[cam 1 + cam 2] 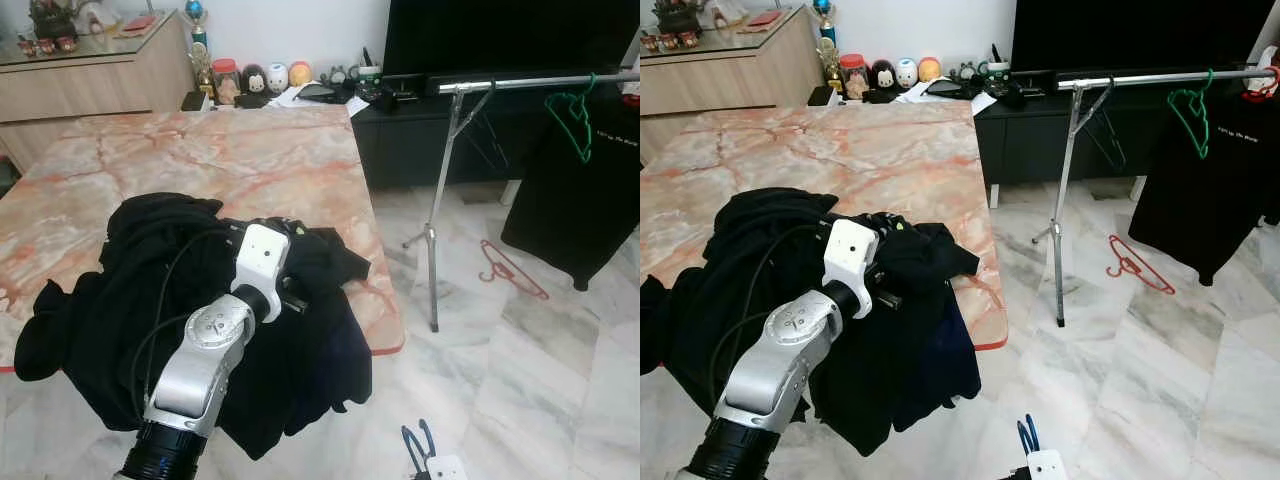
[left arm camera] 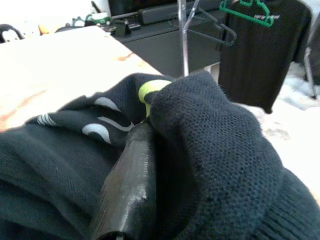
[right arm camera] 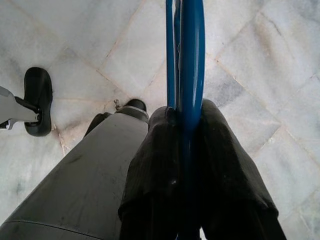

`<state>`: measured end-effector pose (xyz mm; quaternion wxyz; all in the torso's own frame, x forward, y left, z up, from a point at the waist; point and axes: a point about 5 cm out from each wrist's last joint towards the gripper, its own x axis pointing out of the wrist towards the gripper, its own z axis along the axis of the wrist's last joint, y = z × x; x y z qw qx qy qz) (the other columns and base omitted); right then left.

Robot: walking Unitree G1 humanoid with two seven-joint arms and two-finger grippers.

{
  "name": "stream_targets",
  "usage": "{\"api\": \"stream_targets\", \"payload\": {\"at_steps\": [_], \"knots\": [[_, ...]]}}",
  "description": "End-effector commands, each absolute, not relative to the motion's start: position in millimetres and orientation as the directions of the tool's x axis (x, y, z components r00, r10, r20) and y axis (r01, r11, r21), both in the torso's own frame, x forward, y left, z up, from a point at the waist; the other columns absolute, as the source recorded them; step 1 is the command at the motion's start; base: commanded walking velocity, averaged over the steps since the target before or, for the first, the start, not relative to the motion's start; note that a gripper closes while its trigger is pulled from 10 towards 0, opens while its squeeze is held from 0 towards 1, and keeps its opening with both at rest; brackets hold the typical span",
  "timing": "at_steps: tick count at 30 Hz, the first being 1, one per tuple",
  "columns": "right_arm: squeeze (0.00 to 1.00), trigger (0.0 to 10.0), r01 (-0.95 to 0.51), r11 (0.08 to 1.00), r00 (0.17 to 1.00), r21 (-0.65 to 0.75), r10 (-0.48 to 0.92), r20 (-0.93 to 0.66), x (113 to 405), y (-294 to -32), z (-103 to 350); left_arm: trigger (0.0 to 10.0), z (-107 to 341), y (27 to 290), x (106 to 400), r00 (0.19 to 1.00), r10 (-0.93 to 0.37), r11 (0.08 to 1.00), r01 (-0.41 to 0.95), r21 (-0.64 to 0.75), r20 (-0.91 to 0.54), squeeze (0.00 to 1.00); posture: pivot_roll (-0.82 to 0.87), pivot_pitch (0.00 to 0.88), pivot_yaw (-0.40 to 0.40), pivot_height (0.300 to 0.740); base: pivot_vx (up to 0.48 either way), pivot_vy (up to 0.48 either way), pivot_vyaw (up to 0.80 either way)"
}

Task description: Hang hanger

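- Nearest the head camera, the left gripper (image 1: 292, 292) is pushed into a heap of black clothes (image 1: 150, 300) at the near edge of the marble table (image 1: 200, 150), probably to pull one garment free for hanging.
- Its wrist view looks along one black finger (image 2: 131, 185) lying in a fold of dark knit, with a yellow-green tag (image 2: 150, 90) just beyond its tip. The other finger is buried in the cloth, so whether the fingers pinch the fabric cannot be told.
- Low at the robot's side, the right gripper (image 3: 184, 150) has its two fingers pressed together on a blue hanger (image 3: 186, 60), which runs straight out past the fingertips over the tiled floor (image 3: 260, 65). It seems to be held ready for the garment.
- The head views give the goal: a clothes rail (image 1: 530, 82) far beyond both sets of fingers, carrying a green hanger (image 1: 572, 118) and a black shirt (image 1: 575, 200), with a red hanger (image 1: 510, 268) on the floor beneath.
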<state>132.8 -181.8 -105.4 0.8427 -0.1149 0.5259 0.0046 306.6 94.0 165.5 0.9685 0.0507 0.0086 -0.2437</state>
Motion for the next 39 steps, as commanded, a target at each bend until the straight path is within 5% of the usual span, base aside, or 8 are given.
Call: {"api": "stream_targets", "payload": {"at_steps": [1, 10, 18, 23, 29, 32, 33, 39], "knots": [[0.00, 10.0, -0.132, 0.973, 0.451, -0.187, -0.109, -0.886, 133.7, -181.3, -105.1, 10.0, 168.0, 89.3, 310.8, 0.876, -0.476, 0.865, 0.482, 0.140, -0.077, 1.00, 0.04, 0.000, 0.030, 0.740, 0.000, 0.000, 0.00], [0.00, 10.0, -0.118, 0.975, 0.451, -0.190, -0.118, -0.885, 133.8, -183.8, -104.8, 10.0, 178.5, 86.2, 316.8, 0.813, -0.572, 0.778, 0.579, 0.241, -0.106, 1.00, 0.04, 0.000, 0.029, 0.740, 0.000, 0.000, 0.00], [0.00, 10.0, -0.136, 0.971, 0.457, -0.197, -0.115, -0.882, 137.7, -183.7, -103.6, 10.0, 200.5, 123.1, 333.4, 0.679, -0.673, 0.510, 0.713, 0.482, -0.292, 1.00, 0.05, 0.000, 0.031, 0.740, 0.000, 0.000, 0.00], [0.00, 10.0, -0.133, 0.971, 0.461, -0.196, -0.115, -0.880, 139.6, -183.0, -103.0, 10.0, 212.9, 129.6, 345.4, 0.729, -0.627, 0.523, 0.656, 0.544, -0.276, 1.00, 0.05, 0.000, 0.034, 0.740, 0.000, 0.000, 0.00], [0.00, 10.0, -0.129, 0.971, 0.463, -0.200, -0.119, -0.879, 141.1, -183.2, -102.5, 10.0, 231.6, 131.6, 375.4, 0.899, -0.412, 0.683, 0.414, 0.602, -0.150, 1.00, 0.06, 0.000, 0.026, 0.740, 0.000, 0.000, 0.00], [0.00, 10.0, -0.131, 0.971, 0.463, -0.200, -0.119, -0.878, 141.8, -184.0, -102.2, 10.0, 217.0, 128.4, 366.8, 0.783, -0.530, 0.543, 0.608, 0.579, -0.325, 1.00, 0.06, 0.000, 0.026, 0.740, 0.000, 0.000, 0.00], [0.00, 10.0, -0.132, 0.971, 0.464, -0.199, -0.117, -0.878, 142.0, -184.3, -102.1, 10.0, 209.2, 127.4, 351.8, 0.647, -0.637, 0.398, 0.742, 0.540, -0.419, 1.00, 0.07, 0.000, 0.028, 0.740, 0.000, 0.000, 0.00], [0.00, 10.0, -0.132, 0.971, 0.464, -0.198, -0.116, -0.878, 142.1, -186.0, -101.8, 10.0, 216.0, 134.7, 336.4, 0.503, -0.756, 0.278, 0.826, 0.490, -0.418, 1.00, 0.07, 0.000, 0.026, 0.740, 0.000, 0.000, 0.00]]}}
